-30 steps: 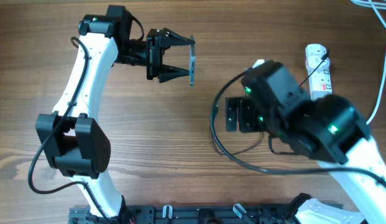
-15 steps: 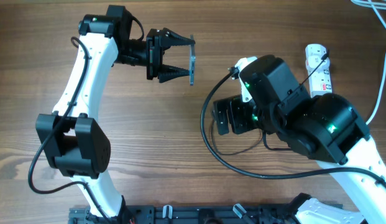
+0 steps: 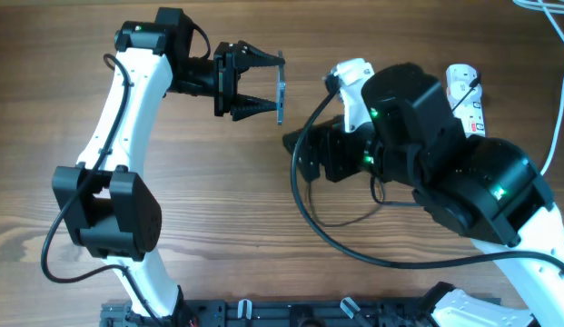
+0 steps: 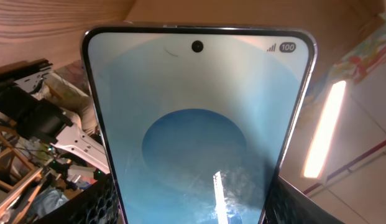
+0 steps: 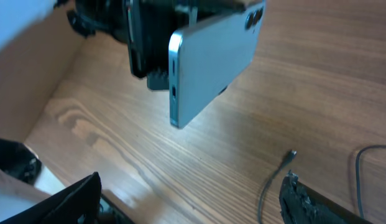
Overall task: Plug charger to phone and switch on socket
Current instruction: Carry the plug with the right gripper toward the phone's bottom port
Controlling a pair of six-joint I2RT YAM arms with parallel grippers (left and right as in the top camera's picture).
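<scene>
The phone point(image 3: 281, 91) is held up on edge above the table with my left gripper point(image 3: 274, 86) shut on it. Its blue screen point(image 4: 193, 124) fills the left wrist view, between the two fingers point(image 4: 96, 202). From the right wrist the phone point(image 5: 211, 59) shows its narrow end and side. The charger cable point(image 3: 341, 243) loops over the wood under my right arm. Its small connector point(image 5: 292, 155) lies on the table beside my right finger point(image 5: 311, 202). My right gripper point(image 3: 301, 162) is open and empty, to the right of the phone and nearer the front. The socket point(image 3: 464, 86) lies far right, partly hidden by the right arm.
A thick white cord point(image 3: 547, 20) runs along the back right corner. A black rail point(image 3: 263, 313) lines the front edge of the table. Bare wood point(image 5: 180, 155) lies below the phone.
My right arm has swung left and toward the back, bringing its gripper close to the phone. The left arm and the phone have stayed still.
</scene>
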